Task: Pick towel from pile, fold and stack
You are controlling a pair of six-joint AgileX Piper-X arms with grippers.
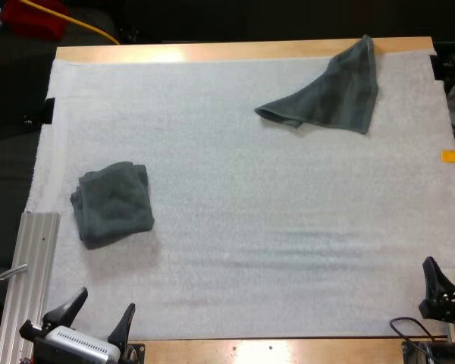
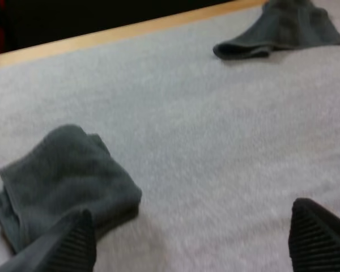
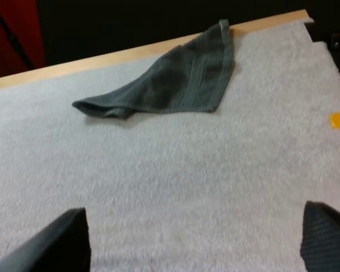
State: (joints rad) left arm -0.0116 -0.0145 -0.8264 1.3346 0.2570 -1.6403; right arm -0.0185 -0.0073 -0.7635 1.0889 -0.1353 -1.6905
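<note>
A: Where are the towels?
B: The folded towel [image 1: 112, 203], a soft lumpy square, lies left on the white mat [image 1: 250, 227], just ahead of the left gripper [image 1: 106, 301]. The loose towel [image 1: 326, 95], triangular, reaches the far wooden table edge [image 1: 212, 51].
A: And the pincers?
B: Left gripper and right gripper [image 3: 198, 226] both spread wide, ribbed black fingers [image 2: 73, 243] holding nothing

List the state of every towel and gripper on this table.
folded towel: folded roughly square, lying on the mat, nothing touching it.
loose towel: unfolded and rumpled, one corner reaching the mat's far edge.
left gripper: jaws open, empty.
right gripper: jaws open, empty.
</note>
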